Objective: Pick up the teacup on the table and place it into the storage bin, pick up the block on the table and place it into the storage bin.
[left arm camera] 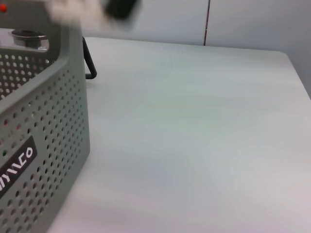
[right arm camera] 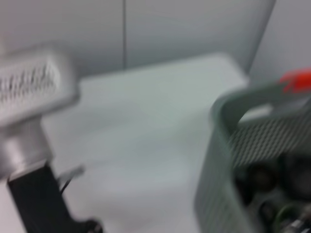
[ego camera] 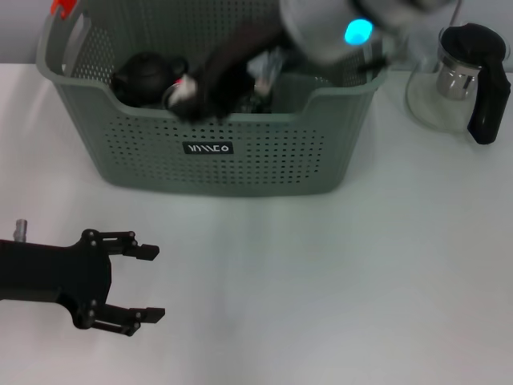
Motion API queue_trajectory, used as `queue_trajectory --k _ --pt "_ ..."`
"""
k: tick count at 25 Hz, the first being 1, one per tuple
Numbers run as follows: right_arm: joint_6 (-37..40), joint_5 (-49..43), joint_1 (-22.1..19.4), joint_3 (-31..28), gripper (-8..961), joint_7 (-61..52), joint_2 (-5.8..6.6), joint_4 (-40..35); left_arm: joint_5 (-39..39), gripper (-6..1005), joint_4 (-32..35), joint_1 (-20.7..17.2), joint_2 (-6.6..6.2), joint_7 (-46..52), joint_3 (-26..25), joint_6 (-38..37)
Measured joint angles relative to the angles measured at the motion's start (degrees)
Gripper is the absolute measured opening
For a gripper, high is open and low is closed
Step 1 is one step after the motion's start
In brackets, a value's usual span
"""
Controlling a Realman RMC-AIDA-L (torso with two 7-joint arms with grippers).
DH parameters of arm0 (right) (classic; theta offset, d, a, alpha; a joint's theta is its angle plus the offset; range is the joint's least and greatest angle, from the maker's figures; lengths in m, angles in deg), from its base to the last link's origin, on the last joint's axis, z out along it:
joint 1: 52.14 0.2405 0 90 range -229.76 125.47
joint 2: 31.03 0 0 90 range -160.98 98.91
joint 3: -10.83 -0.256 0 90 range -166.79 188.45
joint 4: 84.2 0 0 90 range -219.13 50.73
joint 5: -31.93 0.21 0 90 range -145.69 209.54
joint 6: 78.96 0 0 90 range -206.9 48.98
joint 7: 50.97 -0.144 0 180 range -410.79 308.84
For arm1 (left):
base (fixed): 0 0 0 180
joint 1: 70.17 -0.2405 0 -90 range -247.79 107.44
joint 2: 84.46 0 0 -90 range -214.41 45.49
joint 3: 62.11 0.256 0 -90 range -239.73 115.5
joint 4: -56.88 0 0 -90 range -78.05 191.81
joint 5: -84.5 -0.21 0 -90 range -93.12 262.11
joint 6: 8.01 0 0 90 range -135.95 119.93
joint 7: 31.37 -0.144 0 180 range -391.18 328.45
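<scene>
R gripper (ego camera: 188,96), upper centre, blurred over the storage bin (ego camera: 216,164); can't tell jaw state or load. L gripper (ego camera: 144,282), lower left, jaws open, idle. Prob. drop-off step; next: release, lift clear. Teacup, block not identifiable.

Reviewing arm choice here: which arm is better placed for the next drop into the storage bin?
Right. Its end effector hangs blurred over the storage bin. The left end effector sits open, low over the table, in front of the bin.
</scene>
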Motion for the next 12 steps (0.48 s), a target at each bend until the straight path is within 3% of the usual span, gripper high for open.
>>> queue_trajectory --k 6,12 --pt "-2.8 -6.7 2.3 -10.4 433 0.8 0.17 0.0 0.3 859 -0.1 0.0 0.09 0.0 -0.1 -0.1" --pt "-11.5 -14.8 3.4 -15.9 433 0.8 0.35 11.3 0.4 859 -0.1 0.1 0.09 0.4 -0.2 -0.4"
